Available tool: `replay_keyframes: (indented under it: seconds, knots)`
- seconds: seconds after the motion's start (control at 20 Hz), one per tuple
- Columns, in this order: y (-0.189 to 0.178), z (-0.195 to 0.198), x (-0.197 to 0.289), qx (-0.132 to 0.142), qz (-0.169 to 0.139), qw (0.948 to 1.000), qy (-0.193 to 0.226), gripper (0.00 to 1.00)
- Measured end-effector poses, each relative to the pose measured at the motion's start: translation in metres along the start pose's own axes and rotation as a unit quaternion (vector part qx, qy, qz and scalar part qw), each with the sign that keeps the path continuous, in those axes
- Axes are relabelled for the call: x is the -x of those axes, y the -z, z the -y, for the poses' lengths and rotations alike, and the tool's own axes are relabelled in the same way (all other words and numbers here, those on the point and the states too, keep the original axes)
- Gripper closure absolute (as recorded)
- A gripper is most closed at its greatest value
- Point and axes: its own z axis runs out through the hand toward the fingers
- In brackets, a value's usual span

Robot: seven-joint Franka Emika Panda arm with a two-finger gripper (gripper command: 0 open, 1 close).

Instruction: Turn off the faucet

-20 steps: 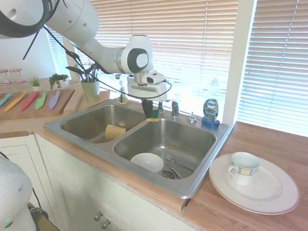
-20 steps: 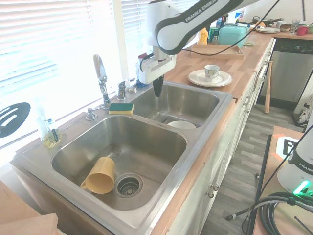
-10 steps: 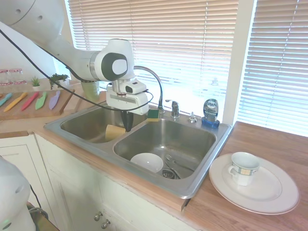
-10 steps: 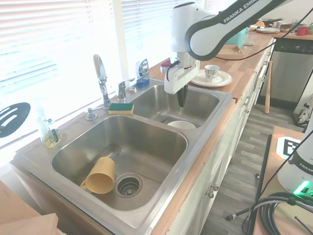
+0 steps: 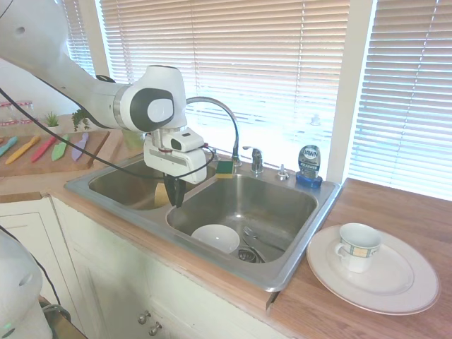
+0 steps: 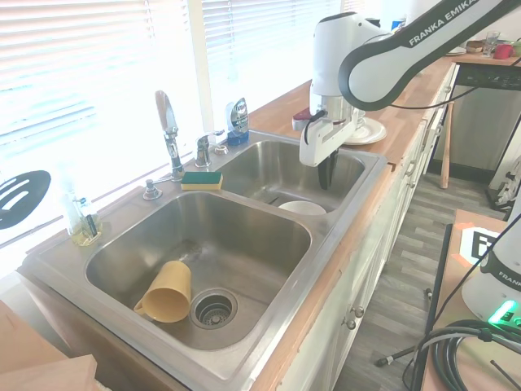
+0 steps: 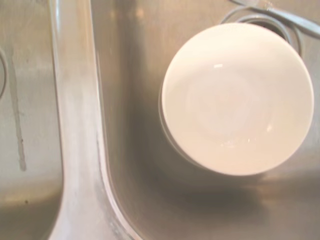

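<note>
Over the sink (image 5: 296, 244) near the white bowl (image 5: 215, 238), gripper (image 5: 175, 200) fingers together, well apart from faucet (image 5: 219, 113).

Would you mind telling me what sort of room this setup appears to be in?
Most likely a home kitchen: a double-basin steel sink with a gooseneck faucet, a dish soap bottle by the window, and a mug on a plate on the wooden counter.

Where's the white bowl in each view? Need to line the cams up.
First exterior view: white bowl low centre, in the right-hand basin, by the drain.
Second exterior view: white bowl right of centre, far basin, below the gripper.
Wrist view: white bowl fills the upper right.
Shared landmark: sink divider.
</note>
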Motion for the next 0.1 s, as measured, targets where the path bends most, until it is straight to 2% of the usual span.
replay_keyframes:
  seconds: [0.1]
  knots:
    - [0.002, 0.0001, 0.0002, -0.002, -0.002, 1.0, 0.0, 0.0]
